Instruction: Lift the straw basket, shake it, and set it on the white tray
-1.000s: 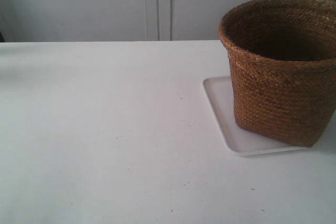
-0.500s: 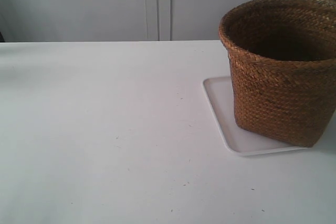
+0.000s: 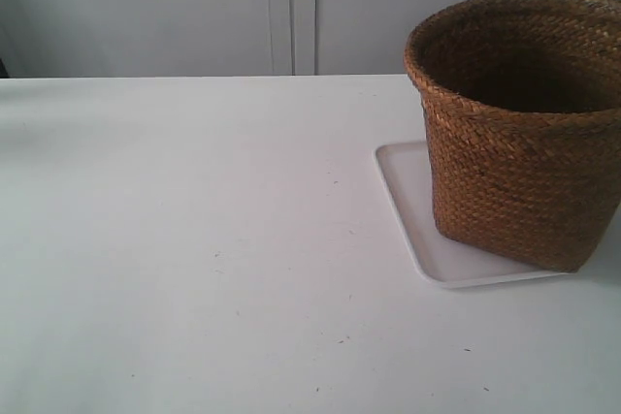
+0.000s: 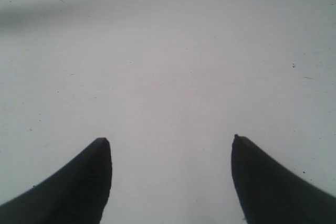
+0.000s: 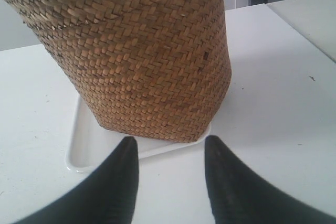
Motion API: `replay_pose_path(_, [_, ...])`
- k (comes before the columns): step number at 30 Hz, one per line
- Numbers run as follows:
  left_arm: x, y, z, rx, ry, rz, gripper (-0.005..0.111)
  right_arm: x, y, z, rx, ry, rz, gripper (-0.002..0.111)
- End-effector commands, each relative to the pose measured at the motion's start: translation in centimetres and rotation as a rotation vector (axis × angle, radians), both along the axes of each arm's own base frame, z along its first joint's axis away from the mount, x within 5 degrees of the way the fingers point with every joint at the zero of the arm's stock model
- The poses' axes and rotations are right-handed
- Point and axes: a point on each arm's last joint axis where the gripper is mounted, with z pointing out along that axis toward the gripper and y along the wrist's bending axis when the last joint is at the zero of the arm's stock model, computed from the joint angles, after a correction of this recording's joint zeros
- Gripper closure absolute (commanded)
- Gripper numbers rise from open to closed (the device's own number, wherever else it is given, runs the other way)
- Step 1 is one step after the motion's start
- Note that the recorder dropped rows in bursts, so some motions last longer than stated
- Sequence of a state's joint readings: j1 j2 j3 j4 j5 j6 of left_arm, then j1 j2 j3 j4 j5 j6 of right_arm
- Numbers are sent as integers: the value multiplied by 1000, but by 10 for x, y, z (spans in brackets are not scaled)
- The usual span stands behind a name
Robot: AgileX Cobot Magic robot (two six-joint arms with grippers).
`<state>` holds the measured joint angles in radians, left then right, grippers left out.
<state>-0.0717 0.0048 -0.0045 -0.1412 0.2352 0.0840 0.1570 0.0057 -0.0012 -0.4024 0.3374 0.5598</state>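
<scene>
Indoor workroom, lab-like rather than domestic. White tabletop (image 3: 175,239), faintly speckled; flat pale-grey cabinet doors (image 3: 146,7) behind it, vertical seams between panels. Even, cool light.

The left gripper (image 4: 169,140) has two black fingers (image 4: 79,187) — wide at the base, pointy at the tips. The right gripper (image 5: 170,141) looks the same — smooth, dark, curved like horns.

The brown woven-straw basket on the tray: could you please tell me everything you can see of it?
The round brown woven-straw basket has braided, rope-like coils, a thick rim and a dark inside. Its wall tapers slightly toward the base. It stands upright on the flat white plastic tray, filling most of it. Only the tray touches it; the part-open right gripper sits well back from its wall.
</scene>
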Motion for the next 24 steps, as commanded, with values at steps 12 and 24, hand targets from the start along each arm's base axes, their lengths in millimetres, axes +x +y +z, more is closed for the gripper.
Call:
replay_pose_path(12, [0,0,-1,-4,2,-1,39,0,0,0,0,-6,-6,69])
replay_pose_path(24, [0,0,-1,-4,2,-1,39,0,0,0,28,-6,-12,69])
